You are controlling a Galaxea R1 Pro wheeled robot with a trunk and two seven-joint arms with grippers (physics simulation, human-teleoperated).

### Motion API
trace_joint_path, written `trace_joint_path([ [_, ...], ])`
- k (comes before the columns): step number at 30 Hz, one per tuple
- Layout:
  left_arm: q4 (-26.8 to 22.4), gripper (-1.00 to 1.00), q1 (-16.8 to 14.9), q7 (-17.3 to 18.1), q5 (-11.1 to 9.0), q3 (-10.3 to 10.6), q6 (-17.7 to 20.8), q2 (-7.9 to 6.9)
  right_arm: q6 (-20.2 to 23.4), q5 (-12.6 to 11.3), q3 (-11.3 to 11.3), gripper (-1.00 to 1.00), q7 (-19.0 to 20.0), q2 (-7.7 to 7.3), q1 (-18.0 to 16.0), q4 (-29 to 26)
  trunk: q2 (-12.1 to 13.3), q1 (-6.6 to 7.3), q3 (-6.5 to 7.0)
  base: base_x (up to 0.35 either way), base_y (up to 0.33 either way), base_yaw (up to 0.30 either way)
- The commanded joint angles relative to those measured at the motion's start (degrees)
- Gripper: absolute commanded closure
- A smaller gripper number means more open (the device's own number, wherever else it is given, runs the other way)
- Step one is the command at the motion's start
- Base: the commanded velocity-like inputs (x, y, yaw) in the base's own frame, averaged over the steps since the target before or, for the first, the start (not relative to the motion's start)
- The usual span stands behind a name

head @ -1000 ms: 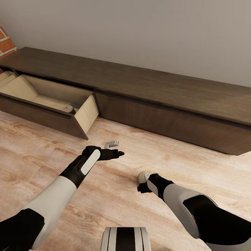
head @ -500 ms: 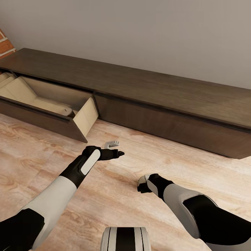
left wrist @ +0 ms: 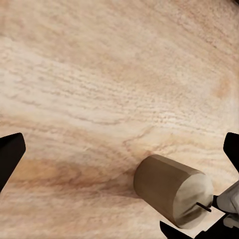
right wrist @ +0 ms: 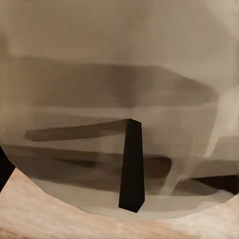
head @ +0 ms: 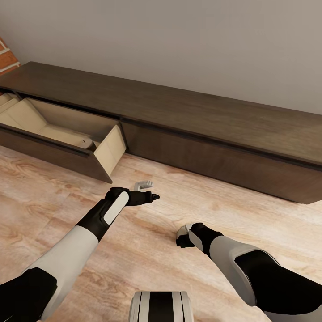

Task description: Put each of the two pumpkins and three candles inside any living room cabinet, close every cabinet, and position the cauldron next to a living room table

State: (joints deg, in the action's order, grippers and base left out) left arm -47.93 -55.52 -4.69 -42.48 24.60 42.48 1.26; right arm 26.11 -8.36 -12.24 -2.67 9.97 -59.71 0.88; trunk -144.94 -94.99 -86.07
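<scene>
Candle (left wrist: pixel 172 190) number whatever is pinched in the right gripper (head: pixel 182 236), low over the wood floor (head: pixel 53 197) in front of the cabinet (head: pixel 179 112); the right wrist cam is basically all candle top and wick. Left gripper (head: pixel 150 190) hangs nearer the cabinet with fingers spread wide, nothing in them. Looks like the stow-the-candle step: next move would be swinging the candle over to the open drawer (head: pixel 62 129) at the cabinet's left end and dropping it in. Left arm sits roughly along that path, so mind it.
</scene>
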Motion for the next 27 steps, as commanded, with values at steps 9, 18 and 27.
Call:
trace_joint_path([
  [9,-0.06,-1.00,-0.03,-0.66,-0.59,0.10,0.15,-0.01,0.08,-0.60,-0.42,1.00,-0.23,0.03,-0.04,0.09,-0.02,0.01,-0.04,0.097,0.000,0.000],
  [18,-0.06,-1.00,-0.03,-0.68,-0.59,0.10,0.15,0.05,0.08,-0.60,-0.47,1.00,-0.23,0.03,0.11,0.09,-0.02,0.01,-0.04,0.003,0.000,0.000],
  [27,-0.06,-1.00,-0.03,-0.76,-0.59,0.12,0.15,0.06,0.08,-0.60,-0.45,1.00,-0.23,0.03,0.12,0.09,-0.02,0.01,-0.04,0.000,0.000,0.000],
])
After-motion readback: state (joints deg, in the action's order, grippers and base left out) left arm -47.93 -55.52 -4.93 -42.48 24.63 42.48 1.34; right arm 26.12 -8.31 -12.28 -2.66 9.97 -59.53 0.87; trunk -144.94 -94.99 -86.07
